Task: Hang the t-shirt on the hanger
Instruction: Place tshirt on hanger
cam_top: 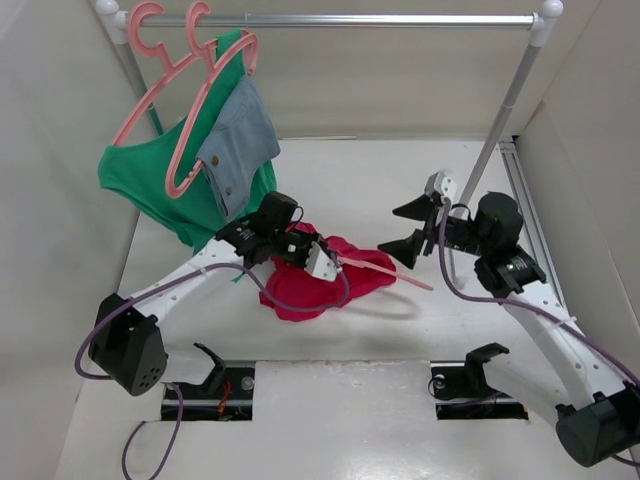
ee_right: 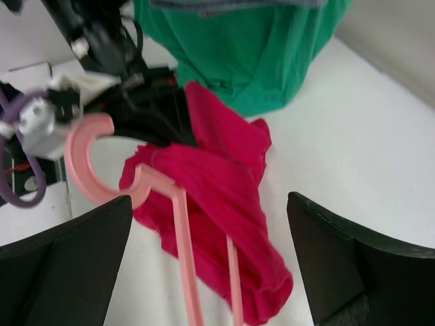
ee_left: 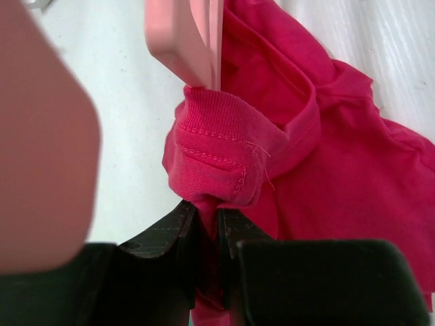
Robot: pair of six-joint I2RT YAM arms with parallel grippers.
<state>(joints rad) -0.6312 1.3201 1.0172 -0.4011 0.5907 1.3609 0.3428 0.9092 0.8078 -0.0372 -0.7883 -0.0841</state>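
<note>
The crimson t-shirt [cam_top: 322, 283] lies crumpled on the white table between the two arms. My left gripper [cam_top: 296, 250] is shut on a fold of its ribbed neck edge [ee_left: 216, 153], and red cloth is squeezed between the black fingers [ee_left: 170, 234]. The pink hanger [cam_top: 392, 272] lies slanting over the t-shirt, one arm sticking out to the right. In the right wrist view its hook [ee_right: 85, 157] and two thin bars [ee_right: 182, 238] run across the t-shirt [ee_right: 224, 197]. My right gripper [cam_top: 405, 231] stands wide open just right of the hanger and touches nothing.
A metal rail [cam_top: 340, 19] crosses the back, with its sloping post [cam_top: 505, 110] at the right. Two pink hangers at its left end carry a green garment [cam_top: 150, 178] and a grey-blue denim piece [cam_top: 240, 140], hanging close behind the left arm. White walls enclose the table.
</note>
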